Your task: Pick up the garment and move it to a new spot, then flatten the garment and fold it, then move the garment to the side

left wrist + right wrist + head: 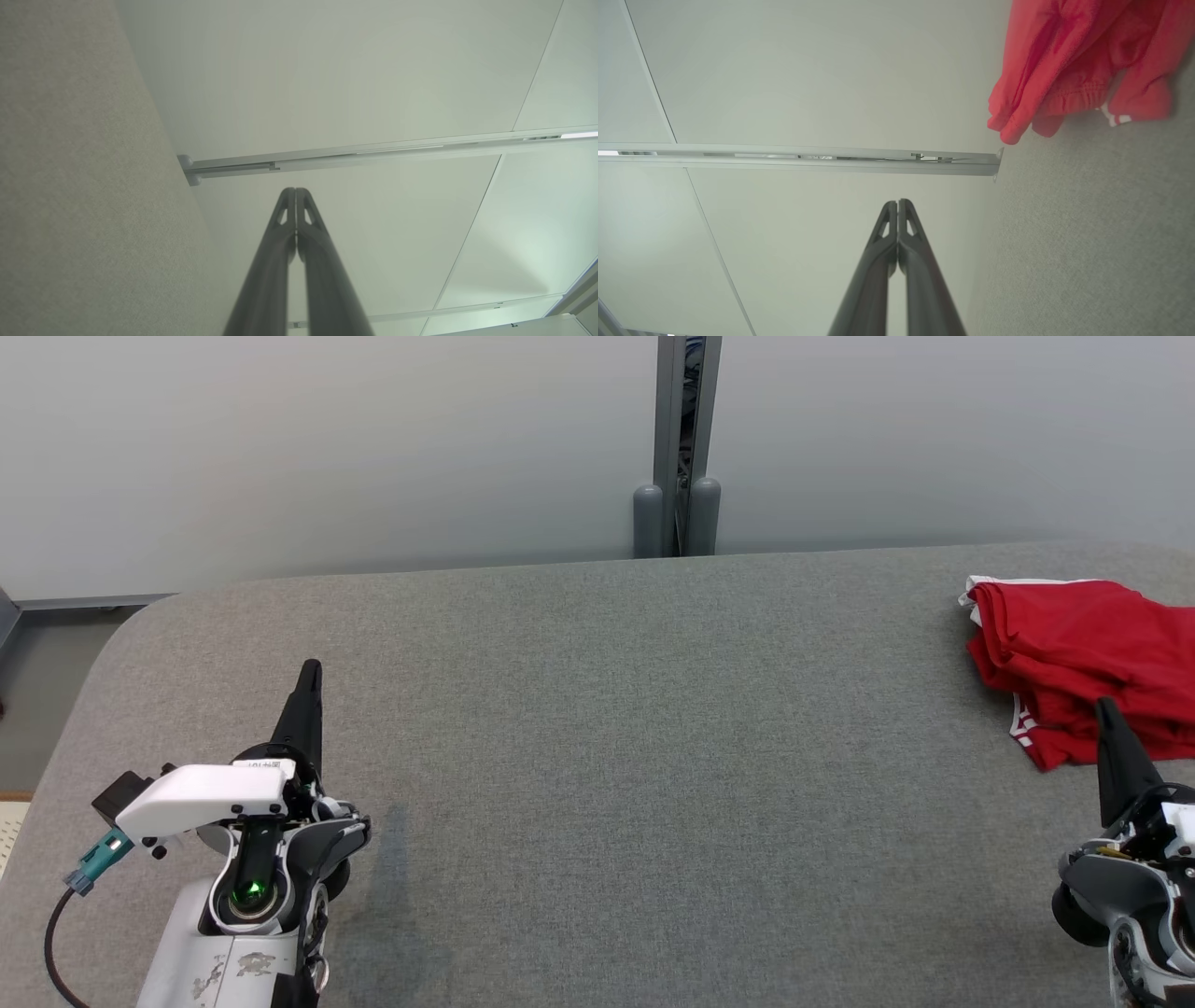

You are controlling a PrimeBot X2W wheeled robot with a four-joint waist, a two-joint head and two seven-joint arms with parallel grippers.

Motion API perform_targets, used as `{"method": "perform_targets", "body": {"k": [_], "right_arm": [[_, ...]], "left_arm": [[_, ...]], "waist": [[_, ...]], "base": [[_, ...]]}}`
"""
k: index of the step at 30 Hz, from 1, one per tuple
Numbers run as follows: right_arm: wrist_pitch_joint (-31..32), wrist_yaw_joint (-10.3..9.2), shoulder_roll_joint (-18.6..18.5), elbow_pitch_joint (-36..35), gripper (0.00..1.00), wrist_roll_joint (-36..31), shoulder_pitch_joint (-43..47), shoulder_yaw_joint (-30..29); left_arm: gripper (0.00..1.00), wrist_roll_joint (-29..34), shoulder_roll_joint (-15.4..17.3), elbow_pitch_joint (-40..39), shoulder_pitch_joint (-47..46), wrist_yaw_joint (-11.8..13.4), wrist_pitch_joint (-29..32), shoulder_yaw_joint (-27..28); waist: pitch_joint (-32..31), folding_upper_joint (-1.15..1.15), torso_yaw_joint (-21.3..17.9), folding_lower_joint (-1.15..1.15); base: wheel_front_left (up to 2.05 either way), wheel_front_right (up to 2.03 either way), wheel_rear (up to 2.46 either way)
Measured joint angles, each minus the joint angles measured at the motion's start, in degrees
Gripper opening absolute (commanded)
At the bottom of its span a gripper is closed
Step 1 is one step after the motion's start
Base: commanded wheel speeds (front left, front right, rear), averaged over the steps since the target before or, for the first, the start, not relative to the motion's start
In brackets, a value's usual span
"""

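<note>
The garment [1074,653], a red piece with white trim and what looks like a gathered elastic waistband, is lying in a loose, rumpled heap at the far right of the grey table [597,756], running off the right edge of the head view. It is looking thin, soft and light, so I am judging that it is going to sag and drape from whatever point is pinched; the layers are overlapping, so a pinch on the middle of the pile is likely to be gathering several folds at once. The better hold, I am thinking, is at an exposed edge: the near corner with the white stripes or the thicker waistband, which is offering more to bite on. The right gripper [1113,714] is hovering just beside the heap's near edge, its tip overlapping the red cloth in the head view, while the right wrist view is showing the cloth lying off to one side of the fingers, apart from them; its two dark fingers are pressing together tip to tip, pinching nothing. The left gripper [308,691] is sitting well apart over the table's left part, its fingers likewise pressing flat against each other and holding nothing
</note>
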Motion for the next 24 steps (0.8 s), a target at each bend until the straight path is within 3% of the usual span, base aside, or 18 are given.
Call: {"method": "perform_targets", "body": {"k": [24], "right_arm": [[0.1,-0.01,0.0,0.0,0.00,0.0,0.0,0.0]], "left_arm": [[0.00,0.0,0.0,0.0,0.0,0.0,0.0,0.0]], "waist": [[0.0,0.00,0.0,0.00]], "base": [[0.00,0.00,0.00]]}}
